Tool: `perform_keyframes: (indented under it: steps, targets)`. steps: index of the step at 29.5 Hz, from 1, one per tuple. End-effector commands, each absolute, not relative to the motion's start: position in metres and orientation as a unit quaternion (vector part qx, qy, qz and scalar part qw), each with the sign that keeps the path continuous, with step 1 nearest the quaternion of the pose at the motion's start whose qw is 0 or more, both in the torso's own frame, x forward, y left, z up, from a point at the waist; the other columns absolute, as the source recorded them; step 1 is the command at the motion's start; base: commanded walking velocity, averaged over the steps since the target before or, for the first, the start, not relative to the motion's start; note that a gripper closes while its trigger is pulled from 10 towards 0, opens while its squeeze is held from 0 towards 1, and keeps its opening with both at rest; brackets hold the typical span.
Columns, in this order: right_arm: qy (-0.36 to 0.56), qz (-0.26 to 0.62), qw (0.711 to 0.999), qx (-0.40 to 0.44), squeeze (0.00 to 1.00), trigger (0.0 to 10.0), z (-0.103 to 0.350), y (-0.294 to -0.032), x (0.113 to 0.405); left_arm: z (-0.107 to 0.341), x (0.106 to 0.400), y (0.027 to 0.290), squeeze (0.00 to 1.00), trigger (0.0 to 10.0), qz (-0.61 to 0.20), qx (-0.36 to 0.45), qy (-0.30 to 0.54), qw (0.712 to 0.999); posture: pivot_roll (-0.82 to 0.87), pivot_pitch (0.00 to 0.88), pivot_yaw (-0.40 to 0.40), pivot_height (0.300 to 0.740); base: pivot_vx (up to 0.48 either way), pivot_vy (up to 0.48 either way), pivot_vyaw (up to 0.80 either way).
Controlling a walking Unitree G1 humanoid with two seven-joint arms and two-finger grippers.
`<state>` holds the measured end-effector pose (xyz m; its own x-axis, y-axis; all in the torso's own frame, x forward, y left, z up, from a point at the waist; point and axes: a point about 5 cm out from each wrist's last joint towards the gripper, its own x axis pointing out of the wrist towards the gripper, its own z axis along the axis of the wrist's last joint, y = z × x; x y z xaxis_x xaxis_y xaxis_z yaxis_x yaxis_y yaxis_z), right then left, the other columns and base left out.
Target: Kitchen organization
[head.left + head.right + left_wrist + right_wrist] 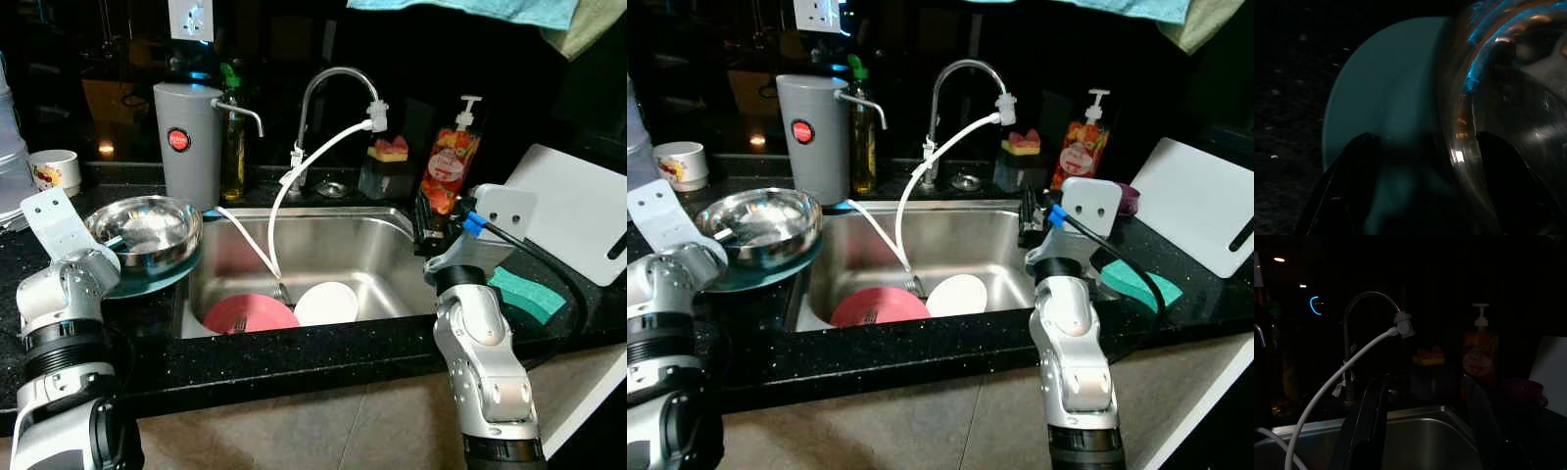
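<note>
Looking down at the black counter (323, 357), we find a steel sink (392, 284) holding a pink plate (250, 315) and a white bowl (327, 303) side by side, with a white hose (294, 171) running from the tap (328, 88) down into the basin. Behind the sink, at twelve o'clock, stand a grey water filter (188, 142), a dark oil bottle (233, 147), a sponge holder (388, 162) and an orange soap dispenser (451, 162). At three o'clock a white cutting board (578, 211) leans back, with a teal sponge (527, 294) on the counter before it. At nine o'clock a steel bowl (147, 230) sits on a teal plate (157, 276); a small white cup (54, 169) stands farther back.

Our left gripper (1420, 161) reaches in from the left, its fingers (1356, 166) spread wide around the rim of the steel bowl; in the dim wrist view we cannot tell whether they touch it. Our right gripper (1422, 421) is raised over the sink's right rim, at two o'clock from the white bowl, pointing toward the tap, fingers (1369, 416) apart and empty.
</note>
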<state>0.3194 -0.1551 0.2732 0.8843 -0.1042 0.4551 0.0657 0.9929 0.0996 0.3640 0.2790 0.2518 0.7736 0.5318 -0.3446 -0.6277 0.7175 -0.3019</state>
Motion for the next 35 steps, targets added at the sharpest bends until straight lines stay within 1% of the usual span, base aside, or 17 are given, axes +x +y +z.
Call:
perform_keyframes:
  steps: [1,5,9,10,16,21,22,23,25,26,28,29,31,32,33,34,35]
  targets:
    - [-0.233,-0.048,0.97,0.042,0.0,10.0,0.272,-0.158,0.318,0.245,0.364,0.28,0.0,0.0,0.325,-0.199,0.131,0.915,0.08,0.036,-0.119,0.74,0.0,0.0,0.0]
    - [-0.234,-0.049,0.97,0.041,0.0,10.0,0.273,-0.159,0.318,0.257,0.363,0.282,0.0,0.0,0.337,-0.161,0.096,0.923,0.08,0.034,-0.118,0.74,0.0,0.0,0.0]
    - [-0.235,-0.049,0.97,0.04,0.0,10.0,0.273,-0.16,0.318,0.261,0.363,0.281,0.0,0.0,0.339,-0.151,0.08,0.925,0.08,0.028,-0.119,0.74,0.0,0.0,0.0]
    - [-0.236,-0.048,0.97,0.04,0.0,10.0,0.274,-0.159,0.319,0.269,0.363,0.282,0.0,0.0,0.344,-0.132,0.054,0.928,0.08,0.022,-0.119,0.74,0.0,0.0,0.0]
    - [-0.238,-0.046,0.969,0.041,0.0,10.0,0.275,-0.158,0.319,0.283,0.36,0.283,0.0,0.0,0.351,-0.092,0.006,0.932,0.08,0.016,-0.118,0.74,0.0,0.0,0.0]
    - [-0.239,-0.047,0.969,0.042,0.0,10.0,0.275,-0.158,0.319,0.304,0.358,0.277,0.0,0.0,0.335,-0.056,-0.056,0.939,0.08,0.017,-0.119,0.74,0.0,0.0,0.0]
    - [-0.238,-0.047,0.969,0.044,0.0,10.0,0.275,-0.158,0.32,0.311,0.358,0.273,0.0,10.0,0.326,-0.048,-0.076,0.941,0.08,0.017,-0.119,0.74,0.0,0.0,0.0]
    - [-0.238,-0.047,0.969,0.044,0.0,10.0,0.275,-0.158,0.32,0.311,0.358,0.273,0.0,10.0,0.326,-0.048,-0.076,0.941,0.08,0.017,-0.119,0.74,0.0,0.0,0.0]
    - [-0.238,-0.047,0.969,0.045,0.0,10.0,0.275,-0.158,0.319,0.323,0.356,0.266,0.0,10.0,0.311,-0.032,-0.116,0.943,0.08,0.02,-0.121,0.74,0.0,0.0,0.0]
    - [-0.238,-0.047,0.969,0.045,0.0,10.0,0.275,-0.158,0.319,0.323,0.356,0.266,0.0,10.0,0.311,-0.032,-0.116,0.943,0.08,0.02,-0.121,0.74,0.0,0.0,0.0]
    - [-0.238,-0.047,0.969,0.046,0.0,10.0,0.276,-0.158,0.32,0.336,0.354,0.256,0.0,10.0,0.283,-0.012,-0.164,0.945,0.09,0.022,-0.12,0.74,0.0,0.0,0.0]
    - [-0.238,-0.047,0.969,0.046,0.0,10.0,0.276,-0.158,0.32,0.336,0.354,0.256,0.0,10.0,0.283,-0.012,-0.164,0.945,0.09,0.022,-0.12,0.74,0.0,0.0,0.0]
    - [-0.241,-0.047,0.968,0.048,0.0,10.0,0.277,-0.158,0.32,0.349,0.351,0.235,0.0,10.0,0.209,0.012,-0.223,0.952,0.09,0.023,-0.119,0.74,0.0,0.0,0.0]
    - [-0.241,-0.047,0.968,0.048,0.0,10.0,0.277,-0.158,0.32,0.349,0.351,0.235,0.0,10.0,0.209,0.012,-0.223,0.952,0.09,0.023,-0.119,0.74,0.0,0.0,0.0]
    - [-0.244,-0.046,0.967,0.052,0.0,10.0,0.278,-0.158,0.32,0.353,0.349,0.225,0.0,10.0,0.172,0.025,-0.243,0.954,0.09,0.023,-0.119,0.74,0.0,0.0,0.0]
    - [-0.244,-0.046,0.967,0.052,0.0,10.0,0.278,-0.158,0.32,0.353,0.349,0.225,0.0,10.0,0.172,0.025,-0.243,0.954,0.09,0.023,-0.119,0.74,0.0,0.0,0.0]
    - [-0.247,-0.044,0.966,0.057,0.0,10.0,0.279,-0.159,0.32,0.355,0.347,0.217,0.0,10.0,0.145,0.038,-0.257,0.955,0.09,0.023,-0.119,0.74,0.0,0.0,0.0]
